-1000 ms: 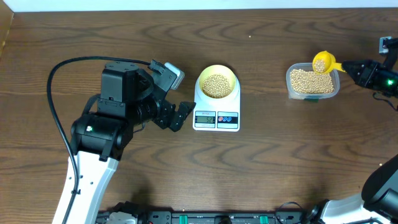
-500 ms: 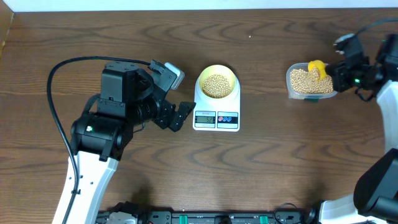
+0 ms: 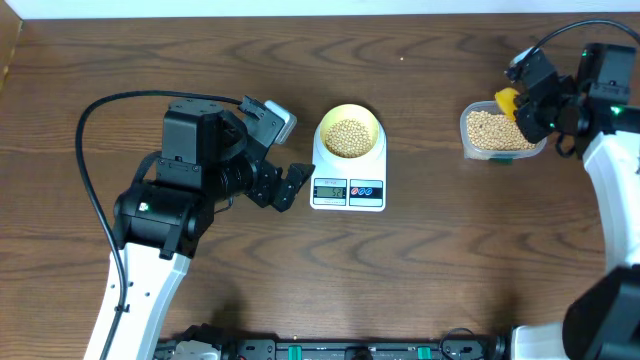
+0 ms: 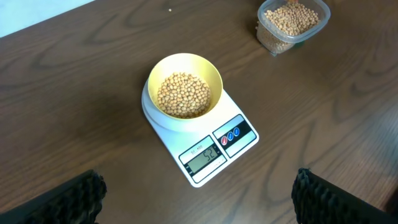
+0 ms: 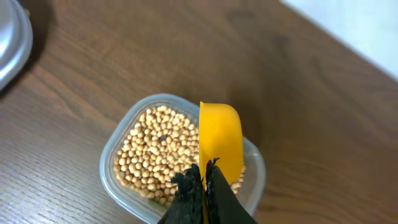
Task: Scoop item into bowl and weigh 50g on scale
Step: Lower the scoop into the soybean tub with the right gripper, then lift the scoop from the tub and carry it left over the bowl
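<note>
The pale yellow bowl (image 3: 349,131) holds tan beans (image 4: 183,94) and stands on the white scale (image 3: 348,187), whose display is lit (image 4: 206,154). A clear tub of beans (image 3: 498,132) sits at the right; it also shows in the right wrist view (image 5: 155,152) and the left wrist view (image 4: 292,22). My right gripper (image 5: 204,186) is shut on the handle of the yellow scoop (image 5: 220,142), turned on edge over the tub's right side (image 3: 508,100). My left gripper (image 3: 290,186) is open and empty, left of the scale, its fingers wide apart (image 4: 199,199).
The white scale's edge (image 5: 12,37) shows at the left edge of the right wrist view. The left arm's black cable (image 3: 95,150) loops over the table at the left. The brown wood table's back edge (image 3: 320,14) meets a white wall.
The right arm has swung in from the far right edge toward the tub's right side, and the scoop has turned from bowl-up to on edge. The left arm, bowl and scale have not moved.
</note>
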